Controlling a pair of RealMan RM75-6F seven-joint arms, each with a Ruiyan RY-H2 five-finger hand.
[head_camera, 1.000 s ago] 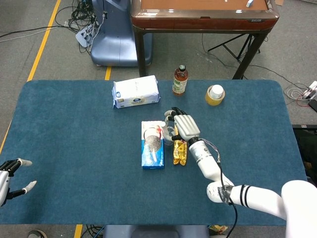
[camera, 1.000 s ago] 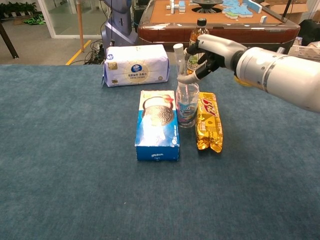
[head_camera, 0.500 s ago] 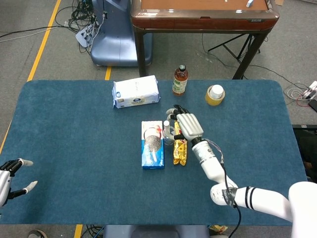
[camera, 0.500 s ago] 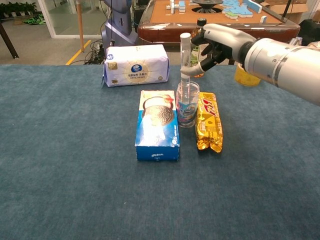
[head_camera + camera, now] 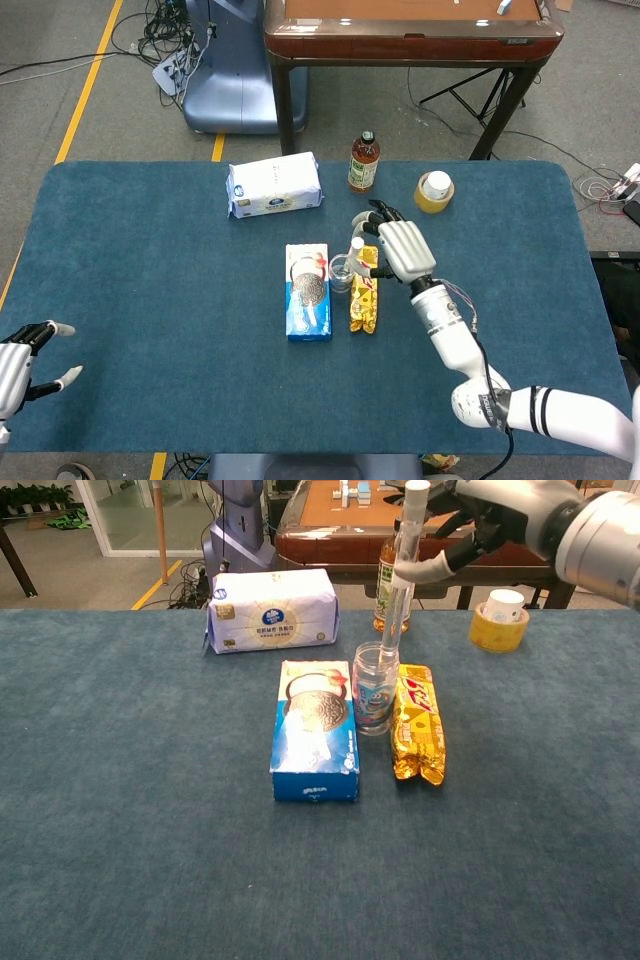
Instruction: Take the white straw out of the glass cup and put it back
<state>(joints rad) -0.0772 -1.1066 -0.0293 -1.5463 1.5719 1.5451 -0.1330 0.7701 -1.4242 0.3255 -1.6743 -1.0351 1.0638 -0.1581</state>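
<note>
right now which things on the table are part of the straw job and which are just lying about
In the job: long white straw, clear glass cup, right hand holding the straw.

Lying about: blue biscuit box, gold snack packet, white tissue pack, brown drink bottle, yellow tape roll.

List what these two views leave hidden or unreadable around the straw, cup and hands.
- Straw tip: chest view, whether it has cleared the cup rim is unclear.
- Right robot hand: chest view, cut by top edge.
- Left robot hand: head view, cut by left edge.
</note>
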